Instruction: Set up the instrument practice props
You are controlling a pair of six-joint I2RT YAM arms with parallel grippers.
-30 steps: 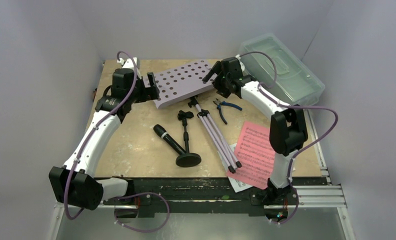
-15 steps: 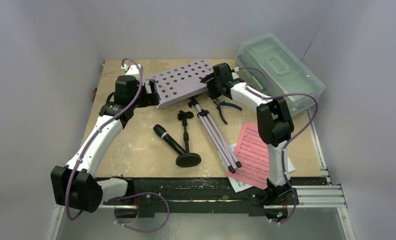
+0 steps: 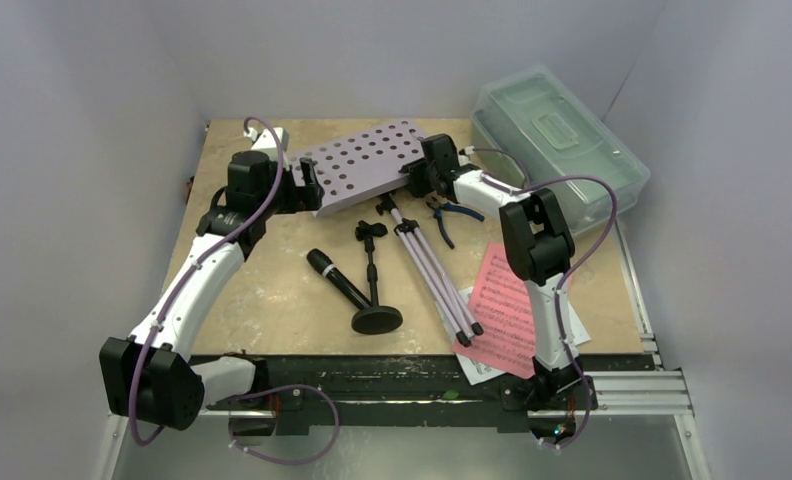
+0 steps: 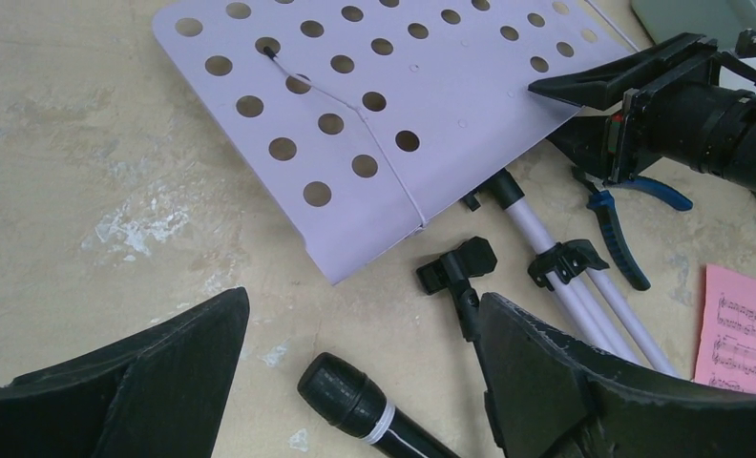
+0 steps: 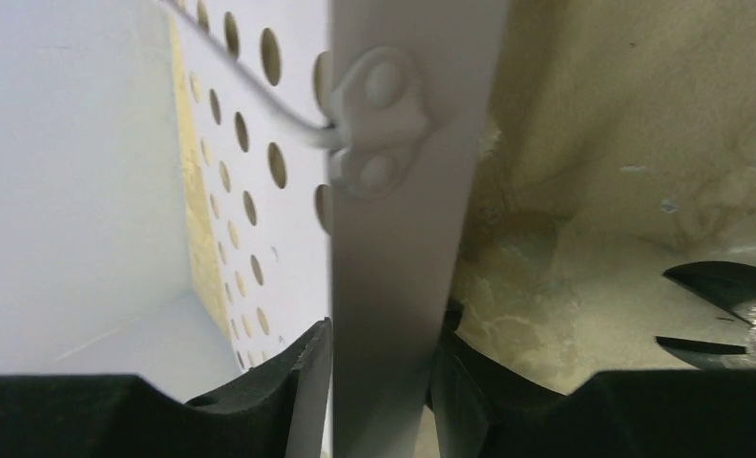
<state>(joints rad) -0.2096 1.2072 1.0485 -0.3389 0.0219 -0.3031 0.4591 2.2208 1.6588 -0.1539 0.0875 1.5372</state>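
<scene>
The lavender music stand lies flat on the table, its hole-punched tray (image 3: 367,165) at the back and its folded legs (image 3: 432,270) pointing toward me. My right gripper (image 3: 412,175) is at the tray's right end, and in the right wrist view the tray's lip (image 5: 403,239) sits pinched between its fingers (image 5: 379,334). My left gripper (image 3: 307,185) stands open just off the tray's left end, with nothing between its fingers (image 4: 363,298). The black microphone (image 3: 337,280) and the short mic stand (image 3: 375,300) lie side by side in the middle. A pink music sheet (image 3: 512,305) overlaps a white one (image 3: 477,365) at the front right.
Blue-handled pliers (image 3: 447,215) lie just right of the stand's legs, close under my right gripper. A clear lidded box (image 3: 557,135) fills the back right corner. White walls close in the table on three sides.
My right gripper has swung left and down onto the tray's right end and its jaws have closed on the lip. My left gripper has stayed just off the tray's left end.
</scene>
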